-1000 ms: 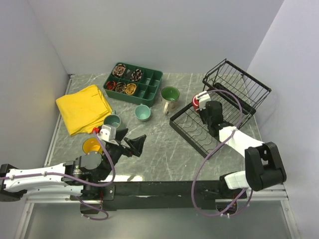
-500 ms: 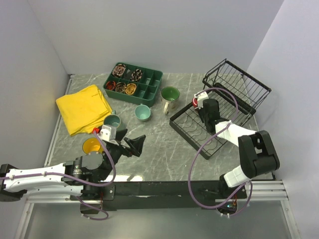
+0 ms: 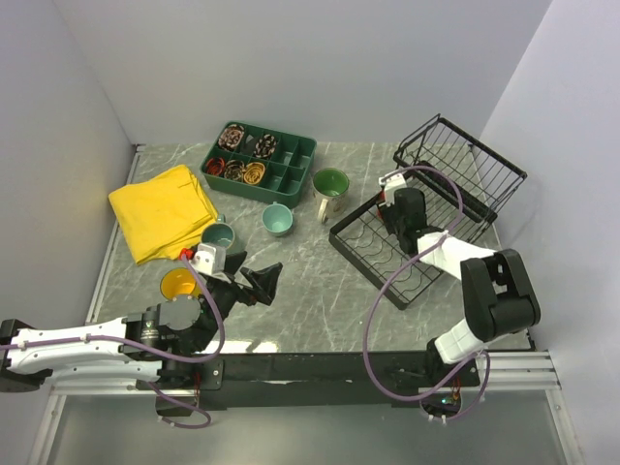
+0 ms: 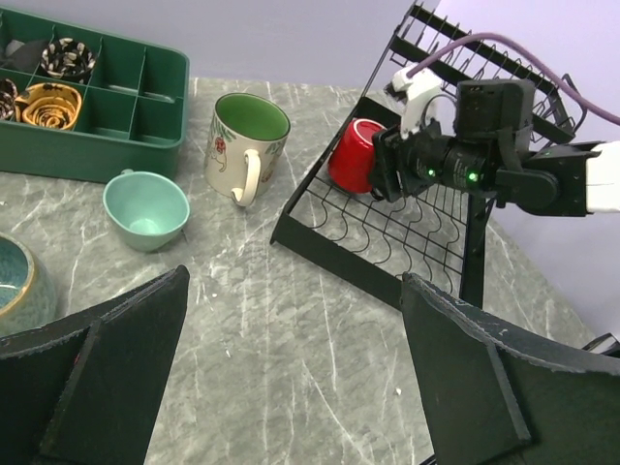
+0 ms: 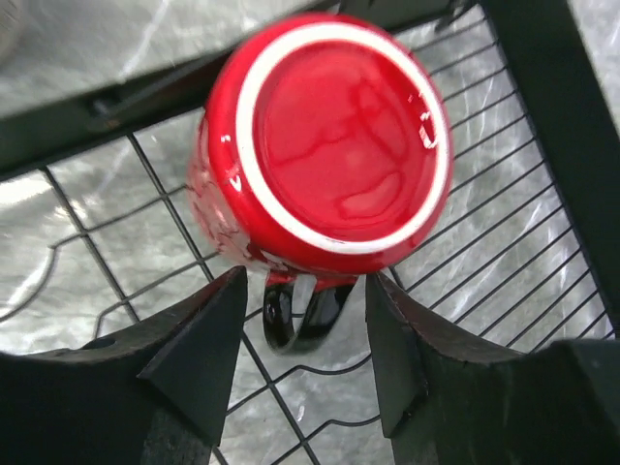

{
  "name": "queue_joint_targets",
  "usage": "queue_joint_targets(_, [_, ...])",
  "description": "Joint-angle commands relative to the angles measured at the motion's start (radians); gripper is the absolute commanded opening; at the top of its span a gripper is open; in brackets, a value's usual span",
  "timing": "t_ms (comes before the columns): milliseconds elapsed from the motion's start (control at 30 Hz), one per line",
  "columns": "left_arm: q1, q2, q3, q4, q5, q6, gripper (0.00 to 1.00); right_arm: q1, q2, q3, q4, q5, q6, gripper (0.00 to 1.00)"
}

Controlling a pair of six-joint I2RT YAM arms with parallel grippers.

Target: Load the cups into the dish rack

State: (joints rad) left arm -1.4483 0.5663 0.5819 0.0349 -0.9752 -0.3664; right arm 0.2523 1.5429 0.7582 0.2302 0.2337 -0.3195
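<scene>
The red mug (image 5: 339,136) stands upside down at the black wire dish rack's (image 3: 387,263) left end, also in the left wrist view (image 4: 354,155). My right gripper (image 5: 302,286) is open, its fingers either side of the mug's handle without touching it; it sits over the mug in the top view (image 3: 395,205). My left gripper (image 3: 250,281) is open and empty above the table (image 4: 294,291). The yellow mug (image 3: 179,284), grey-green mug (image 3: 219,235), small teal mug (image 3: 277,220) and cream mug with green inside (image 3: 330,184) stand on the table.
A dark green compartment tray (image 3: 260,160) with small items sits at the back. A yellow cloth (image 3: 163,208) lies at the left. The rack's raised basket end (image 3: 460,165) stands at the back right. Walls close three sides.
My right gripper has shifted slightly back and left over the red mug, hiding most of it in the top view. The left arm has not moved.
</scene>
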Motion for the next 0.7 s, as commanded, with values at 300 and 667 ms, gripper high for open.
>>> queue_joint_targets(300, [-0.004, 0.0, 0.015, -0.006, -0.008, -0.039, 0.96, -0.005, -0.188, 0.124, -0.169, -0.138, 0.005, 0.6])
queue_joint_targets(667, [-0.004, -0.034, 0.016, -0.032, 0.007, -0.065, 0.96, -0.005, -0.043, 0.331, -0.588, -0.459, -0.23, 0.18])
